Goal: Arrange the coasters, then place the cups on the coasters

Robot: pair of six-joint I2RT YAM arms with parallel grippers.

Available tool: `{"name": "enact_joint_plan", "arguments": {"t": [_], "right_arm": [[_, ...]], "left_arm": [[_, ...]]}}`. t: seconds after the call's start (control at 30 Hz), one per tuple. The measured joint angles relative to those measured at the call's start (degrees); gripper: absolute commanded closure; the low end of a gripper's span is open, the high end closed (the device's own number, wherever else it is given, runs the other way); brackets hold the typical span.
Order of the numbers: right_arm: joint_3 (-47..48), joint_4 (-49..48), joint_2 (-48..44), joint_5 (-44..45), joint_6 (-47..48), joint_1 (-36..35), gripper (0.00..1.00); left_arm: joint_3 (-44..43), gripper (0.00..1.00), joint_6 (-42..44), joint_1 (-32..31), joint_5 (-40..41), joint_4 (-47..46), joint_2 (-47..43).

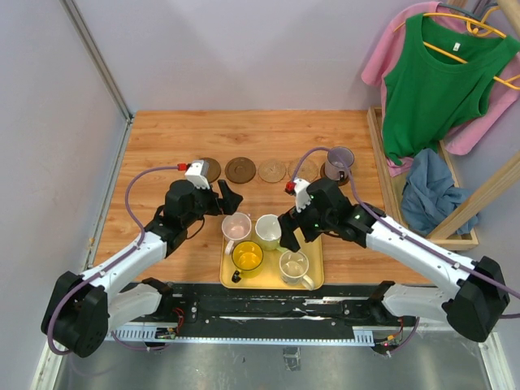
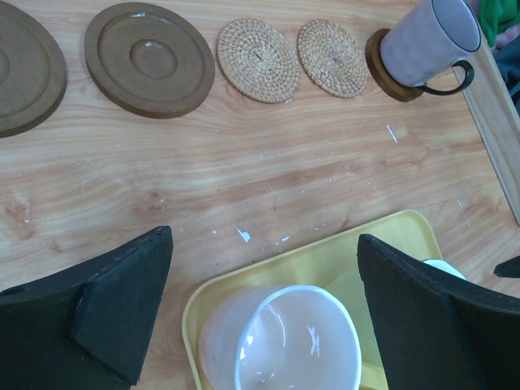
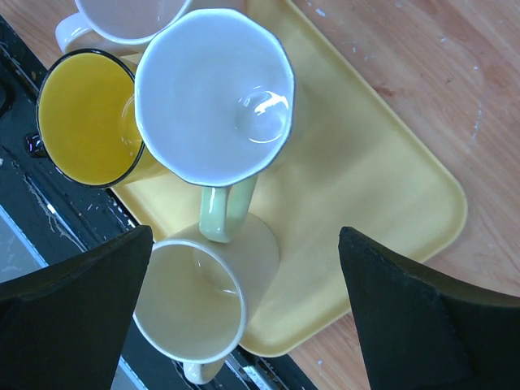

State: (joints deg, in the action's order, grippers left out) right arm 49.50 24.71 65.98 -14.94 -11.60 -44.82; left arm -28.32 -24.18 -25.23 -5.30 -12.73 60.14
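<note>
Coasters (image 1: pixel 240 170) in left-right row, grey-purple cup (image 1: pixel 340 158) upright

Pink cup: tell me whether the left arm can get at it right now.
Probably yes: the left end effector hangs open over the pink cup on the yellow tray, with nothing between them.

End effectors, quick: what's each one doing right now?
Left end effector: open, empty; pink cup just ahead.
Right end effector: open, empty, over the tray.
</note>
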Motion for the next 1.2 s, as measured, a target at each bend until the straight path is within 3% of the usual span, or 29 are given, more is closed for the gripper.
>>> {"name": "enact_joint_plan", "arguments": {"t": [0.5,1.03,1.2], "right_arm": [[0.0,-5.3,10.4,3.6,1.0,-5.6,0.02],[0.5,-7.0,16.6,6.4,1.1,-8.0,0.27],[0.8,-6.8,16.6,6.6,1.1,-8.6,0.42]], "left_arm": [[1.0,0.0,-0.6,0.0,0.0,0.0,-0.4],[1.0,0.0,-0.7,0.0,0.0,-0.1,-0.2],[1.0,0.0,-0.7,0.0,0.0,-0.2,-0.1]]}}
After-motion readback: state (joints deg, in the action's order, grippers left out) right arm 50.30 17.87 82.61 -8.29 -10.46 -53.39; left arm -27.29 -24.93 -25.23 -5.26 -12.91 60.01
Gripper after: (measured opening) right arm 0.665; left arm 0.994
